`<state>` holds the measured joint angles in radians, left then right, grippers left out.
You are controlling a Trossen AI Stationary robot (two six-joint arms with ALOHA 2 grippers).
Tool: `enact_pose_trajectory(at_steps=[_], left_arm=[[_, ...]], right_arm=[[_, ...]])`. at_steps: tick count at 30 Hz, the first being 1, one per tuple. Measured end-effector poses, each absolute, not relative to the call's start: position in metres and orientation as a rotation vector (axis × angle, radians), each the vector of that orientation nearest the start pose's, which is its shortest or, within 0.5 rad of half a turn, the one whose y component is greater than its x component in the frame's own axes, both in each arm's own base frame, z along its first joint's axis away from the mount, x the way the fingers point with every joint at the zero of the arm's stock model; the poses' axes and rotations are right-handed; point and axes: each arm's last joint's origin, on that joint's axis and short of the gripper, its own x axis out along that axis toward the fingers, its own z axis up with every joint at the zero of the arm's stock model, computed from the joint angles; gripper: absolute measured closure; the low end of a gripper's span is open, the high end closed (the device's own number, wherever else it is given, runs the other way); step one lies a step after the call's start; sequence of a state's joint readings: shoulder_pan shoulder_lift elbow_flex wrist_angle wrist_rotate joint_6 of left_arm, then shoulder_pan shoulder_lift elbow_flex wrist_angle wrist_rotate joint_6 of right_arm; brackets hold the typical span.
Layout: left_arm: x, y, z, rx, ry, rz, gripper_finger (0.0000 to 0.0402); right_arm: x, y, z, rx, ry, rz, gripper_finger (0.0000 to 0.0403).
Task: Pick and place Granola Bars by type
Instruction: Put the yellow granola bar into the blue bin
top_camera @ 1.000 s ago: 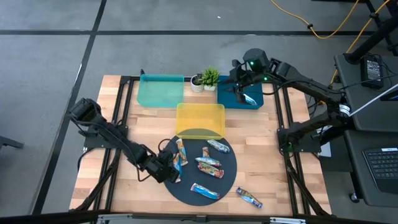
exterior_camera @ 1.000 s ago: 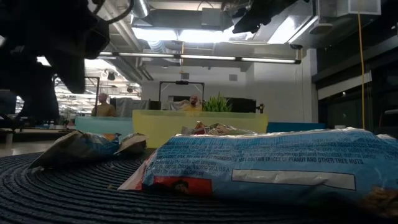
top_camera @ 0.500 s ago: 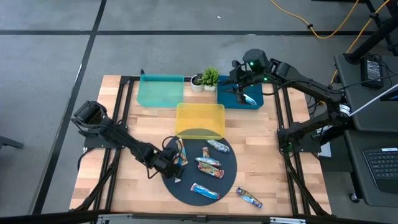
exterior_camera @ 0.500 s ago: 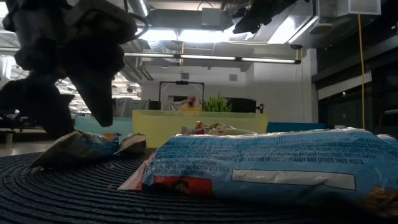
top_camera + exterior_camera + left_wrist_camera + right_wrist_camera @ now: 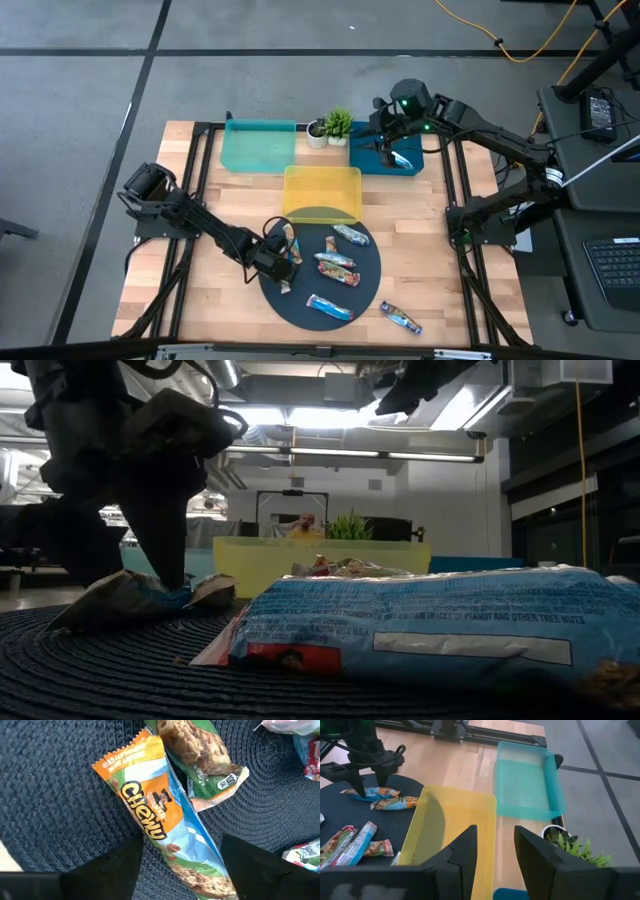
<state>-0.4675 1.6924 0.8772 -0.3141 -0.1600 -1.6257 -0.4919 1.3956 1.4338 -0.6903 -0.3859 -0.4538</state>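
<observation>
Granola bars [image 5: 335, 264]: most scattered on the round dark mat [image 5: 368, 290], lower centre; one off it on the counter [image 5: 230, 210], lower right.
Left pincer [image 5: 283, 263]: low at the mat's left edge, fingers spread wide either side of an orange bar [image 5: 150, 815], not clamped.
Right pincer [image 5: 384, 135]: upper right, above the dark blue tray [image 5: 368, 158]; partly open, nothing visibly held.

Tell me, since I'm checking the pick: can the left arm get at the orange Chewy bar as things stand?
Probably yes. The left tool hangs open right over the orange Chewy bar on the dark mat, a finger on either side, nothing covering it.
</observation>
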Motion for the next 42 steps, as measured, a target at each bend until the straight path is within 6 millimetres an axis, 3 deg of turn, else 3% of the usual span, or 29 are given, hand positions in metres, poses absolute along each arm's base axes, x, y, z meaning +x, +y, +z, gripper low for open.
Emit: enact_pose_trajectory(at_steps=[11,16,24,31,37,42], left_arm=[[0.274,-0.134,0.141,-1.147,0.996,0.649,0.032],[0.272,-0.133,0.148,-1.166,0.993,0.633,0.0373],[0.259,-0.131,0.178,-1.172,0.942,0.59,0.038],[0.243,-0.119,0.219,-1.121,0.744,0.553,0.0383],[0.23,-0.105,0.257,-0.976,0.512,0.489,0.0383],[0.227,-0.101,0.295,-0.721,0.41,0.412,0.0383]], right_arm=[[0.262,-0.128,0.375,-0.161,0.6,0.034,0.027],[0.262,-0.128,0.375,-0.161,0.6,0.034,0.027],[0.26,-0.127,0.372,-0.135,0.635,0.039,0.027],[0.257,-0.129,0.362,-0.009,0.726,0.024,0.027],[0.262,-0.13,0.352,0.061,0.766,0.068,0.027],[0.265,-0.127,0.354,0.088,0.726,0.117,0.027]])
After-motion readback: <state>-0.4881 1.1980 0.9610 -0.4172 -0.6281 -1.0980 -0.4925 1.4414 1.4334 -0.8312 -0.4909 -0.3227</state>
